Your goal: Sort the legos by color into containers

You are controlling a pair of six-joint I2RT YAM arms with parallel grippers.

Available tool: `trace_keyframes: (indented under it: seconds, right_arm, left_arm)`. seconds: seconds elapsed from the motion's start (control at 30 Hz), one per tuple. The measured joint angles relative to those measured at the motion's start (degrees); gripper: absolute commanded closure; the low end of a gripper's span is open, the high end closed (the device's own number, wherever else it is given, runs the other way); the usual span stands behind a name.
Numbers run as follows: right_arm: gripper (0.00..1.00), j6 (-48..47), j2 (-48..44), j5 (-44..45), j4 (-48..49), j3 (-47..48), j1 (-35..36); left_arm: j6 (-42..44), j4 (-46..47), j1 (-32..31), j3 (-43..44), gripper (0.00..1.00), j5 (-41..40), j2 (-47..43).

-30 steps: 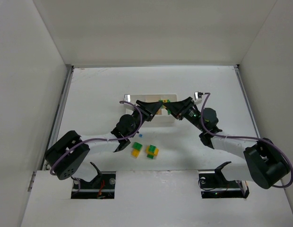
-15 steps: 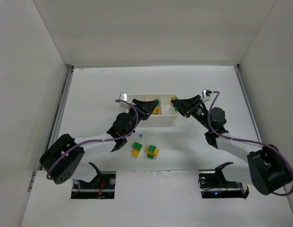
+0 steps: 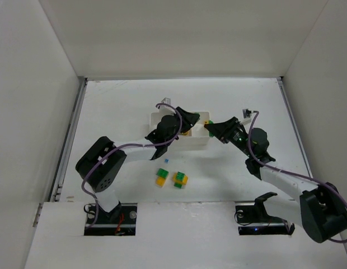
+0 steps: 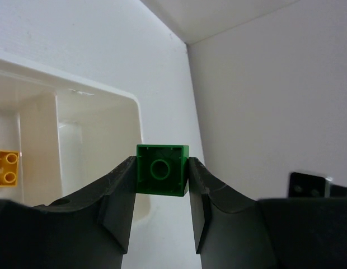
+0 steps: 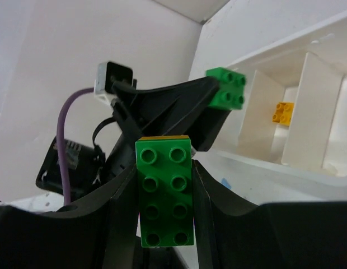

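Over tray [image 4: 95, 89], left end effector [image 4: 161, 169] grips green lego [image 4: 162, 177].

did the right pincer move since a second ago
Yes. In the top view the right pincer has pulled back rightward, from over the white tray to its right end, shut on a green brick.

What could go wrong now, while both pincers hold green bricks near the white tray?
1. The left pincer and right pincer are close together at one end of the tray; they may collide.
2. The long green brick seems to carry a yellow layer; dropped like this, colours would mix.
3. The small green brick sits only at the pincer's tips and may fall beside the tray.
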Motion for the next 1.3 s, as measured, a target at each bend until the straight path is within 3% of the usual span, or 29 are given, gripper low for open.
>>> trace_keyframes:
  seconds: [0.13, 0.33, 0.57, 0.9, 1.3]
  right_arm:
    - [0.75, -5.7, -4.1, 2.1, -5.8, 0.0, 0.0]
    - [0.75, -10.5, -4.9, 4.3, -11.3, 0.0, 0.1]
    - [0.75, -12.2, -3.3, 4.8, -12.4, 0.0, 0.9]
    - [0.75, -11.8, -1.6, 4.1, -11.6, 0.3, 2.3]
    - [0.75, -16.0, 2.8, -0.2, -2.4, 0.7, 6.5]
  left_arm:
    - [1.4, -5.4, 0.3, 5.6, 0.71, 0.4, 4.8]
    - [2.8, -11.0, 0.5, 10.8, 0.44, 0.9, 8.2]
    - [2.8, -11.9, 0.5, 8.4, 0.44, 2.0, 6.1]
    - [-2.1, -6.6, -1.9, -7.7, 0.39, 3.8, -12.8]
    - [-24.5, -6.3, 2.7, -16.5, 0.20, 11.5, -19.9]
